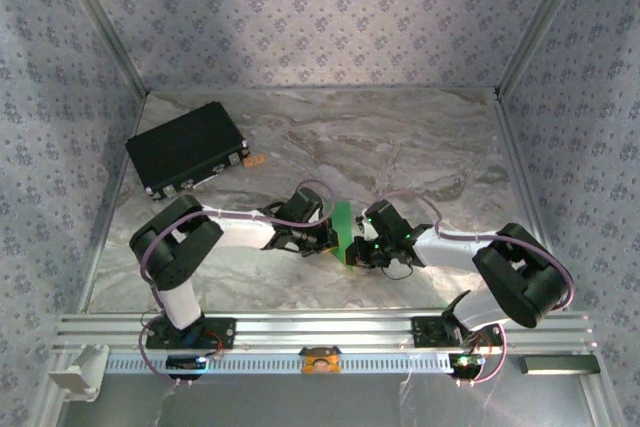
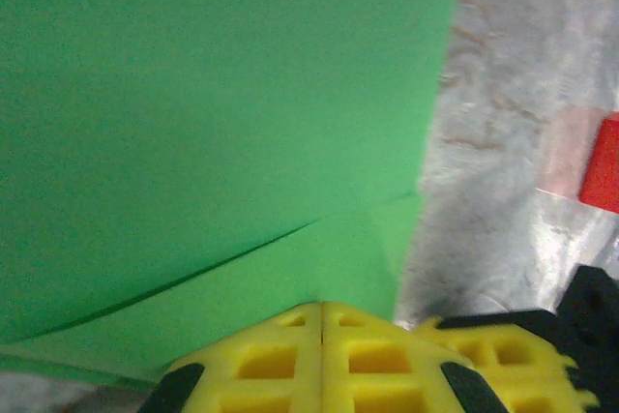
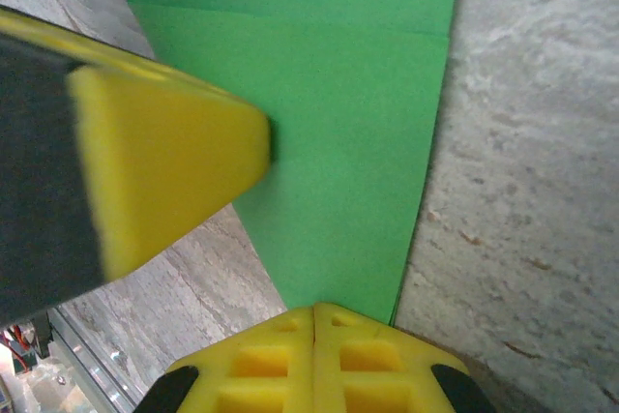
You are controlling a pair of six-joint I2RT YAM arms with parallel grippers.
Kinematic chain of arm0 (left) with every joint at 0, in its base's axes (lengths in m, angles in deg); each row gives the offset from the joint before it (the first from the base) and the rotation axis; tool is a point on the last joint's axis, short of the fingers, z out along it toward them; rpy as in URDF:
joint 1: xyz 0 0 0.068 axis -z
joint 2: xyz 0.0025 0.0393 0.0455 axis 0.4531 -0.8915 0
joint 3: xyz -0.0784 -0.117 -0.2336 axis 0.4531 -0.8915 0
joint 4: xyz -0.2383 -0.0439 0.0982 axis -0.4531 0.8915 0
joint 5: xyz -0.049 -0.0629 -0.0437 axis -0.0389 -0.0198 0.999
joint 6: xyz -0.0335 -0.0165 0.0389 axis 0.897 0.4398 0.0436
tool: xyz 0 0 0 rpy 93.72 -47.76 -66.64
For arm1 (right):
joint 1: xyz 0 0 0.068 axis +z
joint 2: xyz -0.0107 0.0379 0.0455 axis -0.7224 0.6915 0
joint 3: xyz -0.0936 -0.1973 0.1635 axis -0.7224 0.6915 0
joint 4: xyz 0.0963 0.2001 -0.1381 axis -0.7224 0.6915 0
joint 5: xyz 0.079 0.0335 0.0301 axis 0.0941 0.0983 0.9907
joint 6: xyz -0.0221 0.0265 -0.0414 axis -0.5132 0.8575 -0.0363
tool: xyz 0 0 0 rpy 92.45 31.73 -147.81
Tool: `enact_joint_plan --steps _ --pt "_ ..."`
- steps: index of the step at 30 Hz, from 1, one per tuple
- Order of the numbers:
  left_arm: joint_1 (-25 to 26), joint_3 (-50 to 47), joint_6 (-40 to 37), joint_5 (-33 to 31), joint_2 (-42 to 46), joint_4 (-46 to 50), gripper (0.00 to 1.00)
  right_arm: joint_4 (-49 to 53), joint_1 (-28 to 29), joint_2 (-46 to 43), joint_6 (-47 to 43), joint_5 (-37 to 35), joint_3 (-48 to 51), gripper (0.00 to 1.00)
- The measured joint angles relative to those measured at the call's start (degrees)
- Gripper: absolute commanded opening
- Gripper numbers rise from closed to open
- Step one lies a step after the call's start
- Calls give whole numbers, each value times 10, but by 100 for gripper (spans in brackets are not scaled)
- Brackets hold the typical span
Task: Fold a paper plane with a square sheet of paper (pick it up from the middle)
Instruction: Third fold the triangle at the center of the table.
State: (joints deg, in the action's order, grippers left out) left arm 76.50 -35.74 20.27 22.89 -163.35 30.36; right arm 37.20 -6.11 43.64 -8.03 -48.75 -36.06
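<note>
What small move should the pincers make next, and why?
Probably slide the left pincer along the fold to flatten it: the green paper is already folded, its flap edge gapes slightly, and the right pincer holds another edge.

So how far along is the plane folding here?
Done: the green paper sheet is already folded over at least once; a flap edge crosses it in the left wrist view. In hand: only the right gripper is shut on it; the left gripper presses on it with closed tips. Left: it is no pointed dart yet, so further folds remain.
</note>
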Motion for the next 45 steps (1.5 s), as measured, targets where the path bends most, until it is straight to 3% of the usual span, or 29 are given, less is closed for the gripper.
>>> enact_joint_plan --steps 18,32,40,45 --pt "-65 -34 -30 50 0 -51 2 -17 5 11 2 -9 -3 0" --pt "-158 -82 -78 58 35 -67 5 -24 5 15 2 -9 -4 0" --pt "-157 -95 -77 30 74 -60 10 -22 5 16 2 -9 -8 0" --pt "-116 -83 -78 12 109 -55 10 -17 6 18 2 -9 -11 0"
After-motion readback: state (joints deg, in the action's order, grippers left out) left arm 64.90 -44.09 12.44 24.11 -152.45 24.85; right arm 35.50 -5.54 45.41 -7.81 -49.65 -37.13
